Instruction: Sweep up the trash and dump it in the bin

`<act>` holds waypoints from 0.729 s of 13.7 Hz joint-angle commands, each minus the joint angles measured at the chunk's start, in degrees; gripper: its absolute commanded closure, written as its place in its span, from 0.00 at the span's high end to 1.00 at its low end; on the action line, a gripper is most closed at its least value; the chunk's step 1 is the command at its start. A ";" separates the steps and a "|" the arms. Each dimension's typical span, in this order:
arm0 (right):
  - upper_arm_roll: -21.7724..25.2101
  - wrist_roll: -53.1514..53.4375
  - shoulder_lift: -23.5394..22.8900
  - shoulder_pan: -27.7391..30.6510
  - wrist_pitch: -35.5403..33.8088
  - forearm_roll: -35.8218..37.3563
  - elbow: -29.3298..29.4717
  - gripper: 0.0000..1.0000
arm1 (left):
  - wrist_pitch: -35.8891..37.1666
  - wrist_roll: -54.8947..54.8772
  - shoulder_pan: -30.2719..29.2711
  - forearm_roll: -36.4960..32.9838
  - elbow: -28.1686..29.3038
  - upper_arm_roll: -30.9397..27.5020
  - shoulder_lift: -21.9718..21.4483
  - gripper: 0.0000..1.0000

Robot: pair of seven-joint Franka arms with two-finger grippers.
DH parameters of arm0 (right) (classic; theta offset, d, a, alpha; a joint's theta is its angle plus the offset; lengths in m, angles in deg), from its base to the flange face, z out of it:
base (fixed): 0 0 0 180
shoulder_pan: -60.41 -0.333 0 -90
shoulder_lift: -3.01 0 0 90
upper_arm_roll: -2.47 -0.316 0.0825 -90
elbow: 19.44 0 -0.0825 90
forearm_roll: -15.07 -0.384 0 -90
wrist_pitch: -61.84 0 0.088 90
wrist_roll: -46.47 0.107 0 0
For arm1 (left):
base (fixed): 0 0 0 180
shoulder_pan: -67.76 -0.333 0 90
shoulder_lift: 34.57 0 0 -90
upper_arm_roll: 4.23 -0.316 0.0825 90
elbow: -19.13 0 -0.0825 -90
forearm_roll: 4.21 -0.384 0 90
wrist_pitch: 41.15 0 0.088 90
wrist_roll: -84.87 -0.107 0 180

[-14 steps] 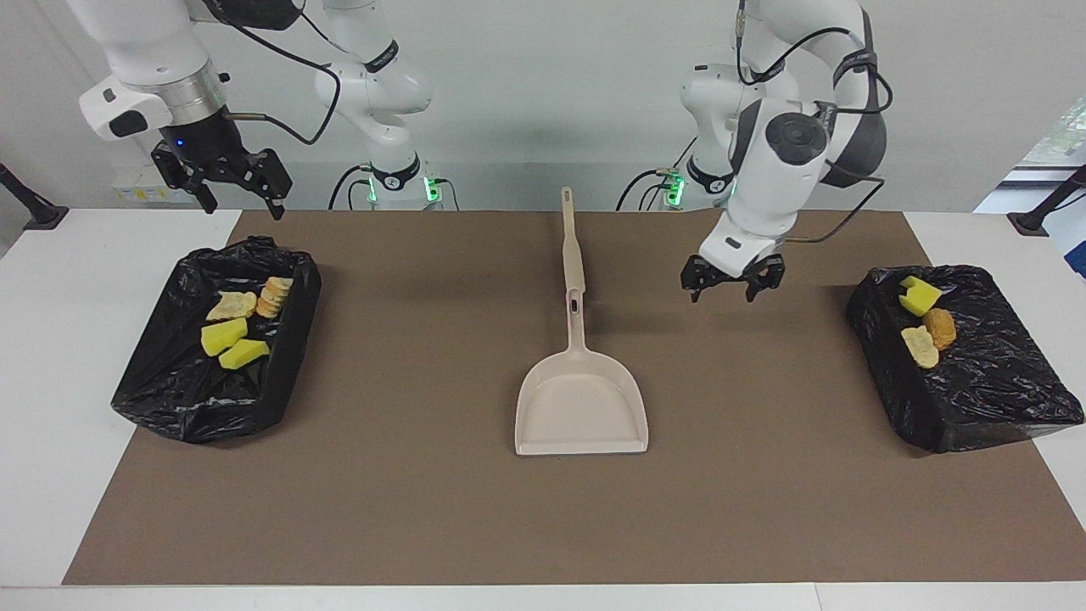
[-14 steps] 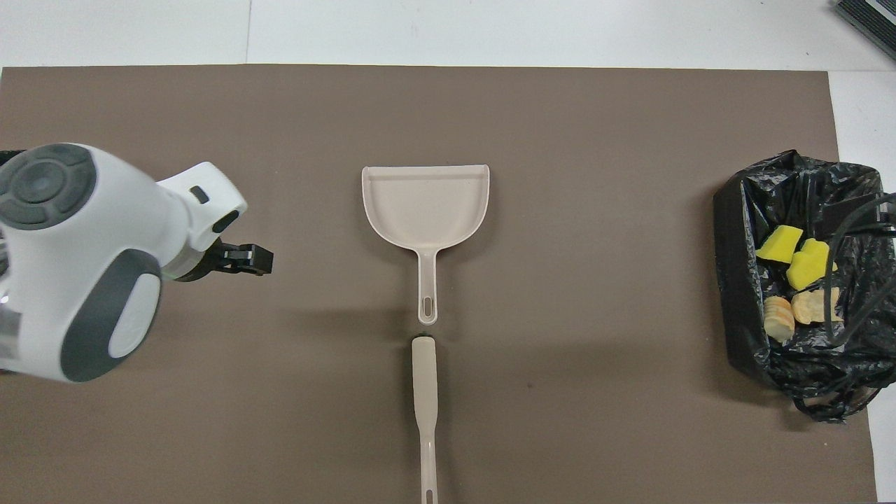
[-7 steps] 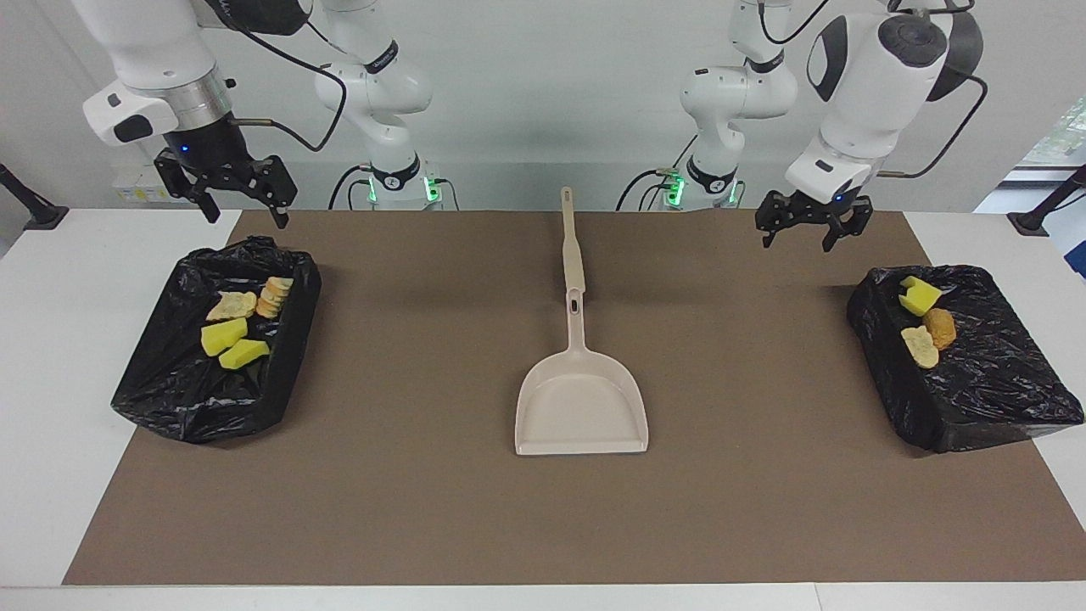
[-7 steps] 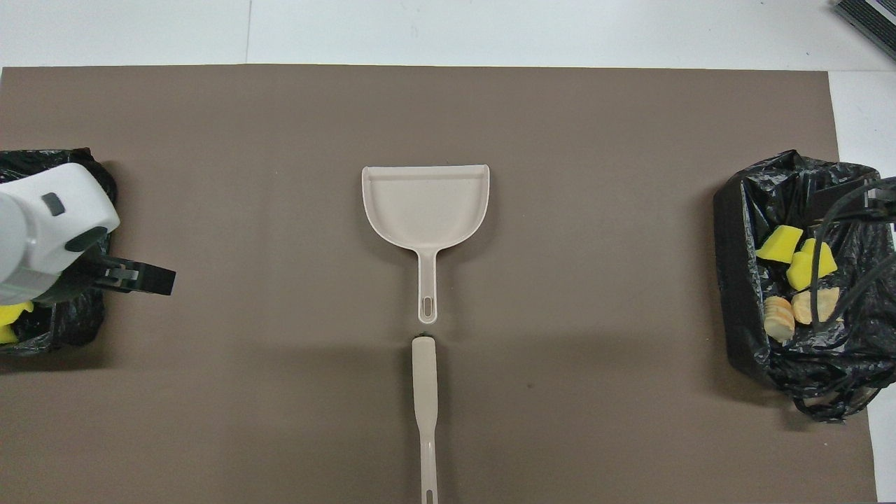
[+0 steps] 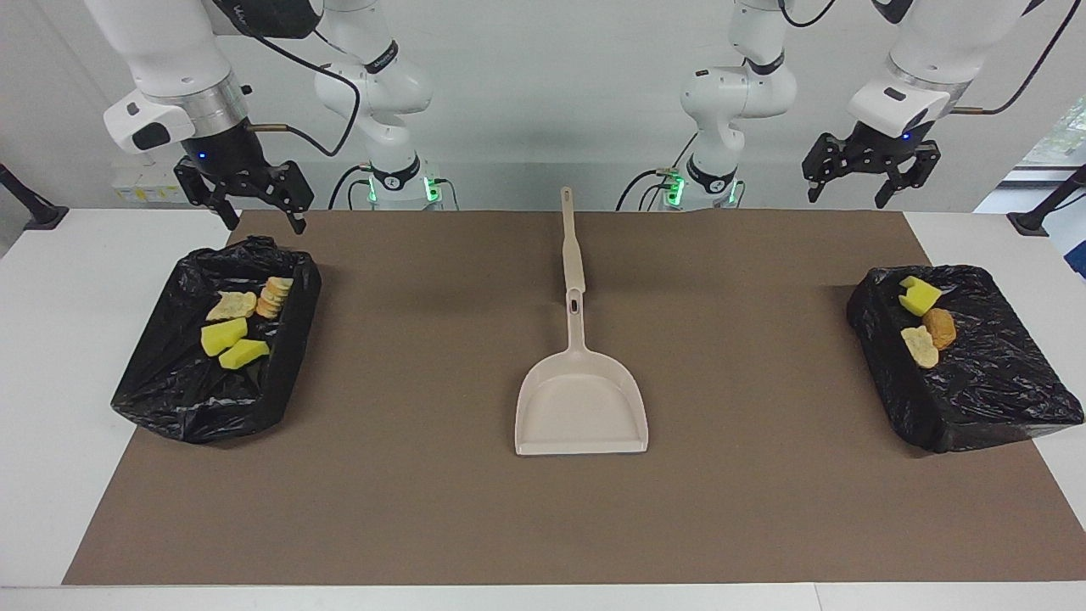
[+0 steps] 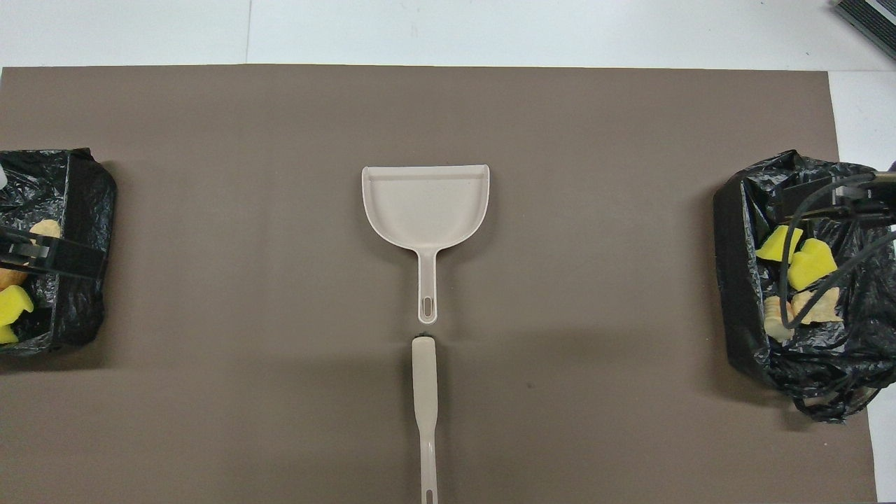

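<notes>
Facing view: dustpan (image 5: pixel 582 406) lies flat mid-mat, and everything below is placed relative to it. Brush (image 5: pixel 573 246) lies in line with the dustpan handle, nearer the robots, its tip just short of the handle end; the bristle end isn't distinguishable.

Trash sits in two black-lined bins, one each side of the dustpan and well apart from it. The bin toward the right arm's end (image 5: pixel 170 382) holds four pieces: two yellow sponge chunks (image 5: pixel 224 336) and two bread pieces (image 5: pixel 231 304). The bin toward the left arm's end (image 5: pixel 1001 399) holds four: two yellow sponge chunks (image 5: pixel 919 294), a brown pastry piece (image 5: pixel 940 327) and a pale bread piece (image 5: pixel 920 345).

Brown mat (image 5: pixel 424 475) around the dustpan has no trash on it.

Right tool (image 5: pixel 260 212) is up in the air over the robot-side edge of its bin, fingers spread, holding nothing. Left tool (image 5: pixel 848 188) is raised over the tabletop on the robot side of its bin, also released and empty.

Overhead view: same layout, dustpan (image 6: pixel 425 206) centred, each bin (image 6: pixel 742 280) partly covered by the arm above it.
</notes>
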 commanded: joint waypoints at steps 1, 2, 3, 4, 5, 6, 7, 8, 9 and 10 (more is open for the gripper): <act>-0.39 0.89 1.06 0.46 0.56 -0.58 -1.45 1.00 | 2.32 -0.82 -2.45 2.61 -3.80 0.30 2.11 1.00; -0.39 0.72 1.06 0.46 0.64 -0.66 -1.62 1.00 | 2.05 -0.82 -2.37 2.53 -3.63 0.21 1.50 1.00; -0.39 0.80 1.15 0.38 0.64 -0.67 -1.71 1.00 | 2.31 -0.82 -2.46 2.45 -3.10 -0.05 1.15 1.00; -0.31 0.81 1.06 -0.58 0.56 -0.49 -1.71 1.00 | 2.31 -0.82 -2.37 2.45 -3.01 -0.05 0.89 1.00; 0.22 0.81 1.06 -1.46 0.56 -0.40 -1.71 1.00 | 2.31 -0.73 -2.37 2.45 -2.92 -0.05 0.80 1.00; 0.22 0.81 1.06 -1.38 0.56 -0.32 -1.71 1.00 | 2.23 -0.64 -2.37 2.45 -2.92 -0.05 0.79 1.00; 0.22 0.81 1.15 -1.47 0.38 -0.31 -1.71 1.00 | 2.22 -0.64 -2.46 2.45 -2.92 -0.05 0.79 1.00; 0.39 0.81 1.15 -1.56 0.38 -0.31 -1.71 1.00 | 2.14 -0.55 -2.46 2.27 -3.01 -0.05 0.71 1.00; 0.48 0.89 1.15 -1.65 0.38 -0.31 -1.71 1.00 | 2.05 -0.47 -2.46 2.27 -3.10 -0.05 0.18 1.00; 0.92 0.89 1.15 -2.69 0.38 -0.23 -1.71 1.00 | 2.05 -0.38 -2.46 2.18 -3.10 -0.05 -0.52 1.00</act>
